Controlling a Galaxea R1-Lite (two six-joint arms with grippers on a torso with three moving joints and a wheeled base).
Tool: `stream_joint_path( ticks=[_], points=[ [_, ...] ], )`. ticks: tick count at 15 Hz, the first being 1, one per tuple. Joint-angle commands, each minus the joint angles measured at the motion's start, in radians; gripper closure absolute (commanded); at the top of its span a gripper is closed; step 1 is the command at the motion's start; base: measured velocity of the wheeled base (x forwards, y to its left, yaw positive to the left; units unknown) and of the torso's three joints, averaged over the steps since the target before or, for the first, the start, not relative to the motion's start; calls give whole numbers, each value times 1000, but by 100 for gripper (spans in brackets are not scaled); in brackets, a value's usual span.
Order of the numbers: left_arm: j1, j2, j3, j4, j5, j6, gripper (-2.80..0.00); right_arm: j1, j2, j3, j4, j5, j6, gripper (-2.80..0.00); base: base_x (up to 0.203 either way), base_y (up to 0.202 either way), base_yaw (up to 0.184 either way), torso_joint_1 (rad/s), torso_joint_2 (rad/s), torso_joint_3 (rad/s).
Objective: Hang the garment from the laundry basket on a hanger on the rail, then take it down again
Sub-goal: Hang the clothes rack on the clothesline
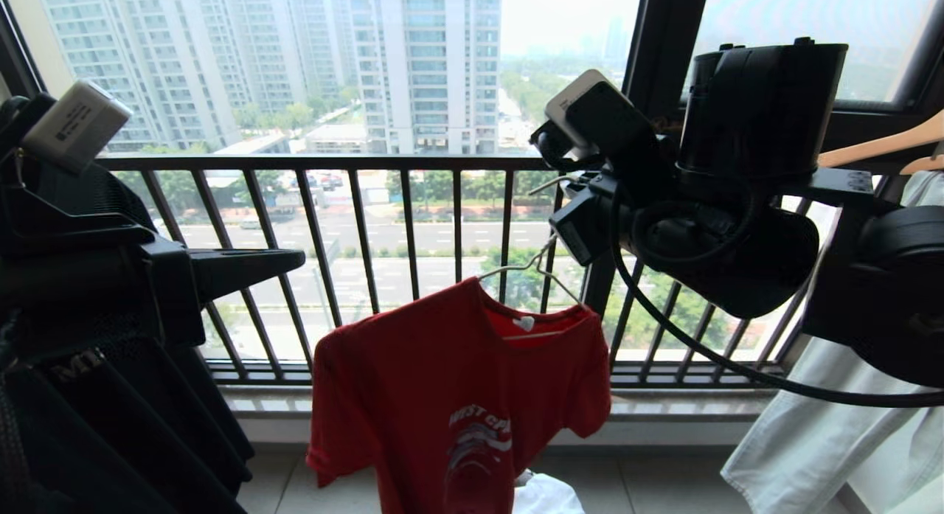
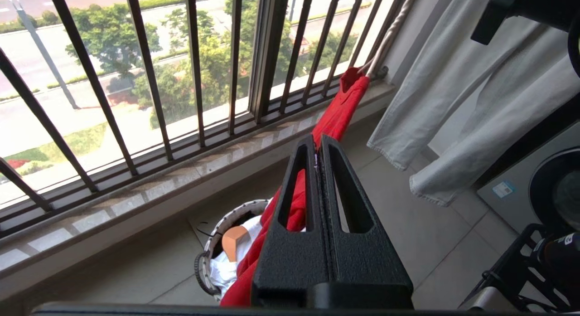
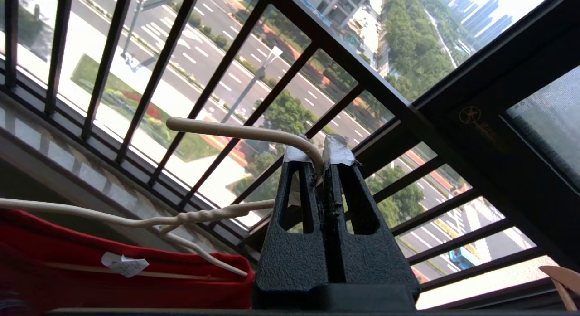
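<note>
Red T-shirt (image 1: 457,396) hangs on the white wire hanger (image 1: 535,267) in front of the window railing (image 1: 354,226), above the laundry basket (image 2: 213,248) on the floor. The right claw (image 3: 322,155) is closed on the hanger's hook, holding it up in the air. The left claw (image 2: 318,146) is closed too, its fingers pressed together with nothing between the tips. Pale trousers (image 1: 826,425) hang at the right.

Bright daylight is coming in through the window railing (image 1: 383,226) at twelve o'clock; the sky is glaring white and hazy; the robot arms near us are looking dark and a bit blurry.
</note>
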Motion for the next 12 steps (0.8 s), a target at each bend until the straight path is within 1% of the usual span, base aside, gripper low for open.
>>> stream_joint_path(
  ticks=[1,2,3,4,5,7,8,10,11,12],
  points=[
    [-25,-16,-56,108,-4,13,0,14,-39,5,-2,-9,-39,0,0,0,0,0,0,0],
    [-36,-13,-90,201,-8,54,0,25,-42,5,-2,-9,-61,0,0,0,0,0,0,0],
    [-60,-9,-111,270,-11,108,0,30,-43,5,-2,-9,-78,0,0,0,0,0,0,0],
    [-95,-3,-132,340,-13,163,0,33,-43,5,-2,-9,-92,0,0,0,0,0,0,0],
    [-125,3,-149,408,-14,203,0,34,-42,5,0,-9,-107,0,0,0,0,0,0,0],
    [-141,28,-194,514,-12,331,0,36,-44,10,-1,-11,-137,0,0,0,0,0,0,0],
    [-142,24,-236,565,-13,362,0,37,-44,11,-2,-12,-147,0,0,0,0,0,0,0],
    [-146,14,-291,612,-13,381,0,37,-57,11,-6,-11,-158,0,0,0,0,0,0,0],
    [-147,19,-302,615,-13,384,-280,37,-80,13,-7,-7,-158,0,0,0,0,0,0,0],
    [-147,19,-307,614,-13,386,-280,37,-99,14,-7,1,-157,0,0,0,0,0,0,0]
  ],
)
